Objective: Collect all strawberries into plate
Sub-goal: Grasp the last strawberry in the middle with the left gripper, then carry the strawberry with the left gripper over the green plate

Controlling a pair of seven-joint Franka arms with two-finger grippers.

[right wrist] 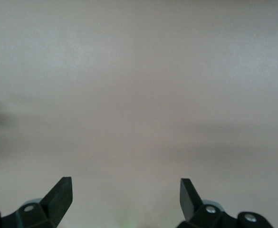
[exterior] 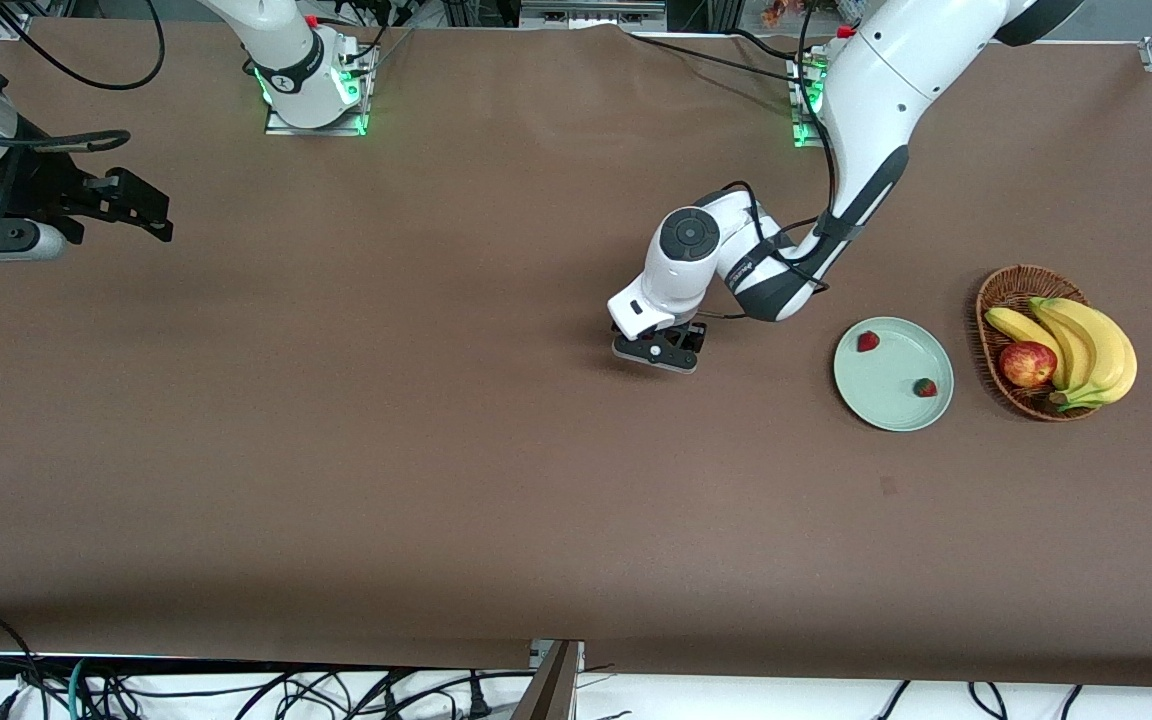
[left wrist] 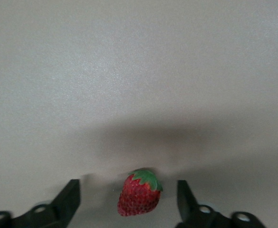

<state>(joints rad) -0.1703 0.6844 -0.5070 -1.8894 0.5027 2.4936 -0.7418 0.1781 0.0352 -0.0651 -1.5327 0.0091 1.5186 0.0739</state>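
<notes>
The left gripper (exterior: 658, 351) is sitting low over the brown table (exterior: 436, 450) near its middle, well apart from the plate (exterior: 881, 400), which is lying toward the left arm's end of the table. In the left wrist view, a third strawberry (left wrist: 139, 194) is lying on the table between the two black fingers (left wrist: 66, 202), with clear gaps showing on both sides of it, so the jaws are standing apart and are not touching the berry; its green top is pointing away from the wrist camera. In the front view this berry is hidden under the gripper. Two strawberries are already lying in the pale mint-green plate: one strawberry (exterior: 868, 341) near the rim farther from the front camera, the other strawberry (exterior: 925, 387) nearer to that camera and closer to the basket (exterior: 996, 300). The wicker basket is sitting just beside the plate, holding bananas (exterior: 1086, 345) and a red apple (exterior: 1027, 363). The right gripper (exterior: 141, 210) is waiting above the right arm's end of the table, its fingers spread wide with nothing between them.
</notes>
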